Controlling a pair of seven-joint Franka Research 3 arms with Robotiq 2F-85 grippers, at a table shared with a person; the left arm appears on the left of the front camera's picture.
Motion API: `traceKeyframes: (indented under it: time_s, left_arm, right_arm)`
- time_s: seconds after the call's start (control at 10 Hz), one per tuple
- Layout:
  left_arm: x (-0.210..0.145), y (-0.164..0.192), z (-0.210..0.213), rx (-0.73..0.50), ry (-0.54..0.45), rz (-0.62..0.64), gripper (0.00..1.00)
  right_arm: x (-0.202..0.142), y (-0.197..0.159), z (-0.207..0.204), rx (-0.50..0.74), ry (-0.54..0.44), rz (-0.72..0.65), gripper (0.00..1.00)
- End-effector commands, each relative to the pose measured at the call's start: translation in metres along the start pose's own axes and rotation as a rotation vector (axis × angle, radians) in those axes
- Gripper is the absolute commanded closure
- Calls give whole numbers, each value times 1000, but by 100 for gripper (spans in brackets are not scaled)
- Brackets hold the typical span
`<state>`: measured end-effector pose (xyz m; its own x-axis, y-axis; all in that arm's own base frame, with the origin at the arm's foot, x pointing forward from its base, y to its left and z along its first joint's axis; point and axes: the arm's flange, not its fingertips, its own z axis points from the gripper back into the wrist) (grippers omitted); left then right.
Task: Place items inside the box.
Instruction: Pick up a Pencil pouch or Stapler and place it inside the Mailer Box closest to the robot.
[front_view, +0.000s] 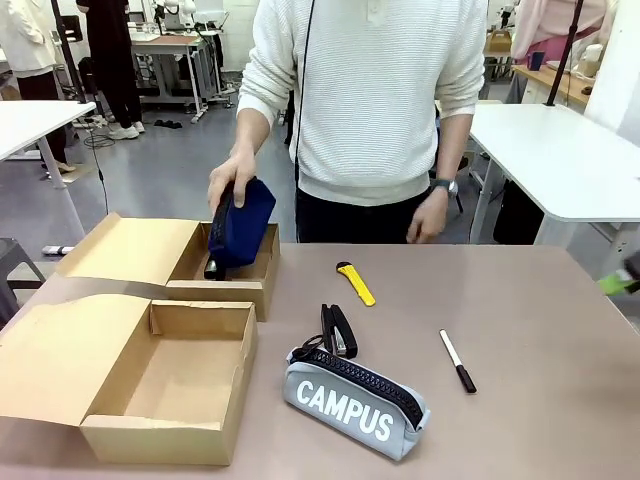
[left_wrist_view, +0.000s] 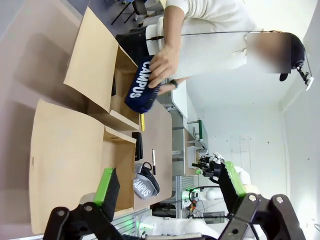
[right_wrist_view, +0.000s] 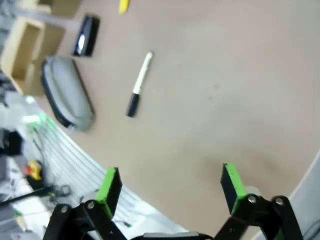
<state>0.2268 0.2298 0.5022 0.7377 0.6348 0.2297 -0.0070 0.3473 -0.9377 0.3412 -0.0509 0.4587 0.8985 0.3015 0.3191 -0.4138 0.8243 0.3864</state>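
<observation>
Left tool (left_wrist_view: 167, 172) and right tool (right_wrist_view: 170, 172) gape empty; hand (front_view: 232, 180) holds navy blue pouch (front_view: 245, 225) in box (front_view: 215, 297)

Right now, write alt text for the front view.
A person's hand holds a navy pouch partway in the far box; the near box stands open. A grey case, stapler, yellow knife and marker lie on the table.

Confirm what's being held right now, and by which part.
The person's hand grips the navy blue pouch by its top end, its lower end inside the far box. Left gripper and right gripper are open, holding nothing.
</observation>
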Motion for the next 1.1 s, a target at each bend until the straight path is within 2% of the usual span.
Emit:
traceKeyframes:
  time_s: [0.0, 0.1, 0.2, 0.3, 0.5, 0.6, 0.7, 0.8, 1.0]
  left_arm:
    - [0, -1, 0, -27, -11, -17, 0]
    - [0, -1, 0, -27, -11, -17, 0]
    - [0, -1, 0, -27, -11, -17, 0]
    - [0, -1, 0, -27, -11, -17, 0]
    - [0, -1, 0, -27, -11, -17, 0]
    - [0, -1, 0, -27, -11, -17, 0]
    - [0, -1, 0, -27, -11, -17, 0]
    - [0, -1, 0, -27, -11, -17, 0]
    - [0, -1, 0, -27, -11, -17, 0]
  right_arm:
    - [-1, 96, -37, 15, 100, 100, 0]
    - [-6, 134, -59, -90, 119, 210, 0]
    - [-16, 158, -67, -128, 133, 370, 0]
    - [19, 98, -29, -45, 99, 103, 0]
    - [19, 98, -29, -45, 99, 103, 0]
    - [21, 134, -39, -85, 129, 179, 0]
    - [24, 160, -66, -219, 148, 243, 0]
    - [19, 189, -75, -258, 100, 301, 0]
    - [2, 220, -85, -230, 87, 338, 0]
